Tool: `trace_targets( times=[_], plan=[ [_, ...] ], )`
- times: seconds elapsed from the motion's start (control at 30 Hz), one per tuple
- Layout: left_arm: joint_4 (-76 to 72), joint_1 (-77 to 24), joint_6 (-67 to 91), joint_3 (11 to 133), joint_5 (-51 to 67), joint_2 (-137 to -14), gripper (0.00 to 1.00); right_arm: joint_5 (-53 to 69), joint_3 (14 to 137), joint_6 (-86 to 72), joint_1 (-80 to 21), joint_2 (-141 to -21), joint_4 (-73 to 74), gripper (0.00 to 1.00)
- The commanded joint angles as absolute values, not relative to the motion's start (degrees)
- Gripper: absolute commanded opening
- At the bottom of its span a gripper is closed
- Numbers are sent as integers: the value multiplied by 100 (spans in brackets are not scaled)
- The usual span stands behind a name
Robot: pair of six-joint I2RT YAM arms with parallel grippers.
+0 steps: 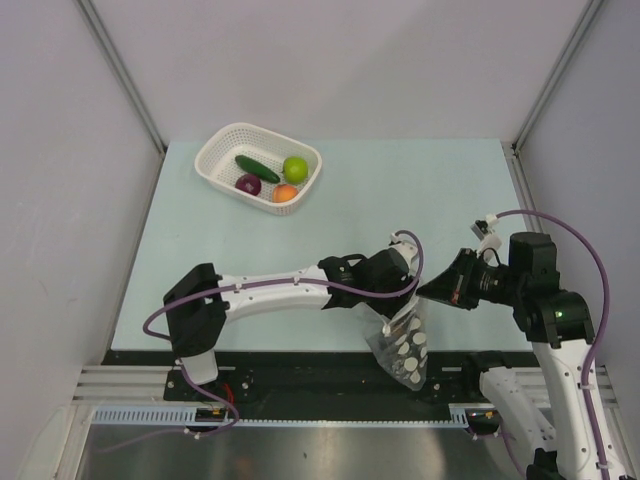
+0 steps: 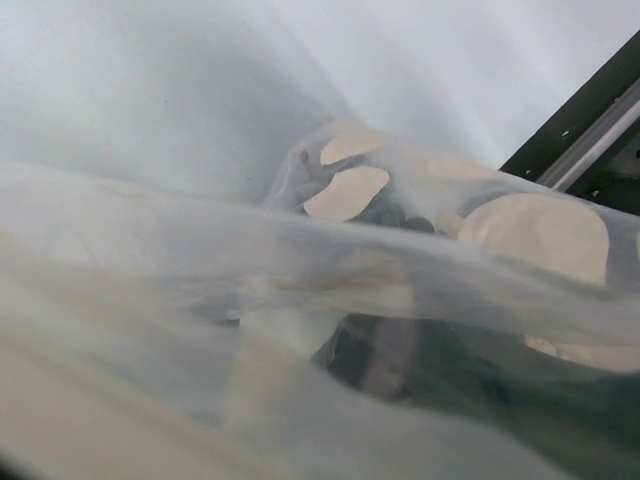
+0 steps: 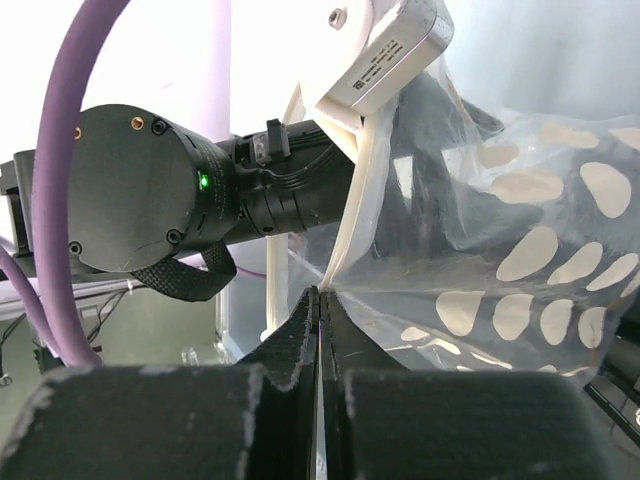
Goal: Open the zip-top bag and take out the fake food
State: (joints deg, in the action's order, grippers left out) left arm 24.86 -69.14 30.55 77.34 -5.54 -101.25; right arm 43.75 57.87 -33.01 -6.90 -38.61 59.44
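**Clear crinkly plastic, dotted dark panel: bag open, emptying near done**

The zip-top bag [image 1: 405, 340] hung over the table's [image 1: 420, 190] near edge, right of centre. Right gripper [image 3: 318, 300] was pinched closed on its rim film. Left gripper [image 1: 395, 272] sat at the mouth, its fingers veiled by plastic and partly open. Cucumber [image 1: 257, 168], lime-green ball [image 1: 295, 168], purple onion [image 1: 248, 184] and orange fruit [image 1: 286, 193] lay in the white basket [image 1: 215, 150] at the far left corner. A dark shape inside the bag probably remained to remove; sagging film was the hindrance.
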Motion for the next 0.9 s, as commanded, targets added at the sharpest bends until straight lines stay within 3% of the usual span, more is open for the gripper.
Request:
trace_targets(
  times=[0.0,0.37,0.87],
  plan=[
    [2487,-6900,3094,7822,-492,-10150,66,4107,5836,-3296,-686,-3788,6010,0],
    [2672,-6891,3032,7804,-316,-10204,70,3682,5379,-3050,-677,-3753,6022,0],
    [2874,-6161,2848,7594,-484,-9483,74,3938,6363,-2883,-922,-5194,4949,0]
  ],
)
